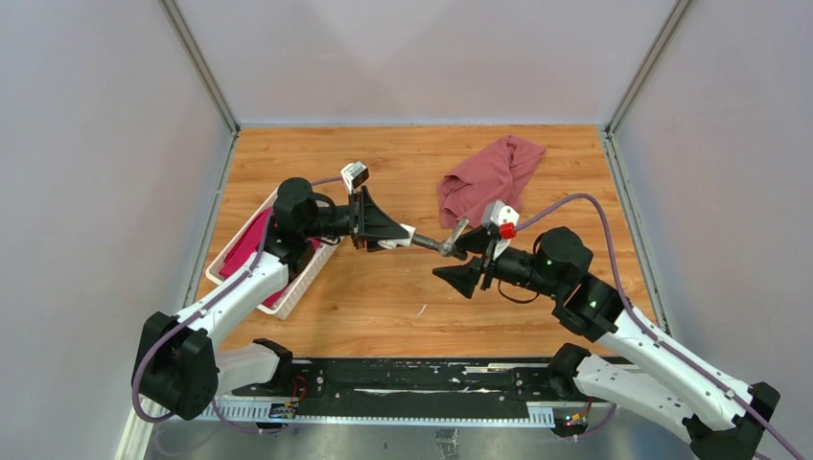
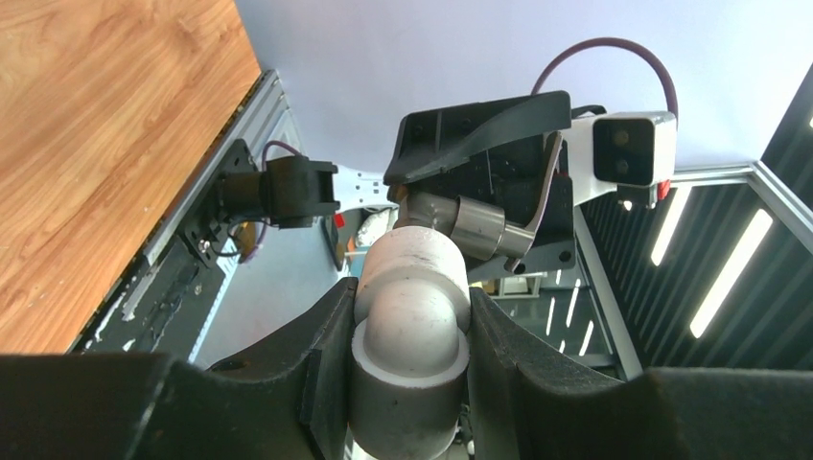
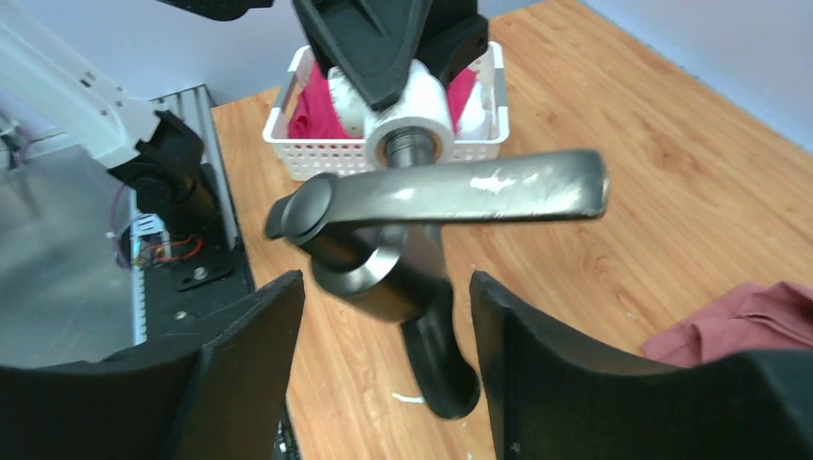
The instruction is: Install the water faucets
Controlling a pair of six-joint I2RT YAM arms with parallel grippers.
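Observation:
Both water faucet parts hang above the middle of the table, joined end to end. My left gripper (image 1: 398, 235) (image 2: 410, 316) is shut on the stubby white fitting (image 1: 410, 237) (image 2: 412, 307) (image 3: 414, 120). The dark grey metal tap (image 1: 443, 242) (image 3: 383, 268) (image 2: 475, 225) sticks out of it towards the right arm, with its lever handle (image 3: 460, 192) lying across. My right gripper (image 1: 465, 257) (image 3: 383, 297) is open, one finger on each side of the tap's body and a gap at both sides. The tap's spout (image 3: 441, 355) points down between the fingers.
A dusty-red cloth (image 1: 489, 177) (image 3: 748, 321) lies crumpled at the back right of the wooden table. A white slatted basket (image 1: 288, 297) (image 3: 336, 158) with magenta fabric stands at the left, under the left arm. Grey walls close in three sides.

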